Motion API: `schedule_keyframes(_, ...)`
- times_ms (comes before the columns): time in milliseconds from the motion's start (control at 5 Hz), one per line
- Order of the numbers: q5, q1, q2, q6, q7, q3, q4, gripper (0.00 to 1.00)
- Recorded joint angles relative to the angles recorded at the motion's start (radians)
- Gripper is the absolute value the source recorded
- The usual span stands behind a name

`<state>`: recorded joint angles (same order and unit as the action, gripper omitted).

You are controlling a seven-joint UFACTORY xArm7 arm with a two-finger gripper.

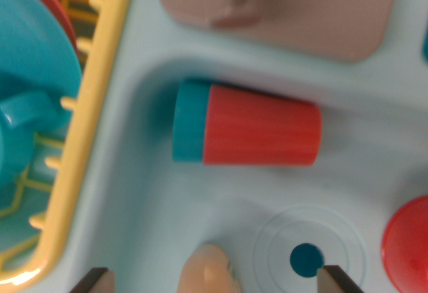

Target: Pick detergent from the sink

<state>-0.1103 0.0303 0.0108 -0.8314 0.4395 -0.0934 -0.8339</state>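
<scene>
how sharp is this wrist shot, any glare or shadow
Wrist view: soft all over; the red and teal stacked cups have smeared edges, the gripper fingertips at the bottom edge are blurred. A dim shadow lies in the sink corner beside the teal cup. A small glare spot on the yellow rack.

1. Legible text, labels, brands, numbers, signs: none found anywhere in the wrist view.
2. Red cup stacked with teal cup (246, 132), lying near centre: ribbed surface only, no label or print visible.
3. Yellow rack (80, 132) at 9 o'clock and pink block (314, 12) at 12 o'clock: plain surfaces.
4. Picture is blurred; fine print, if any, cannot be resolved.
</scene>
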Motion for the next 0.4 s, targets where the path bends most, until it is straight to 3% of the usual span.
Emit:
schedule_keyframes(200,0.0000,0.0000,0.000,0.000,0.000,0.000,0.000,0.00)
schedule_keyframes(400,-0.0041,-0.0008,0.002,0.029,0.019,-0.002,0.029,0.00)
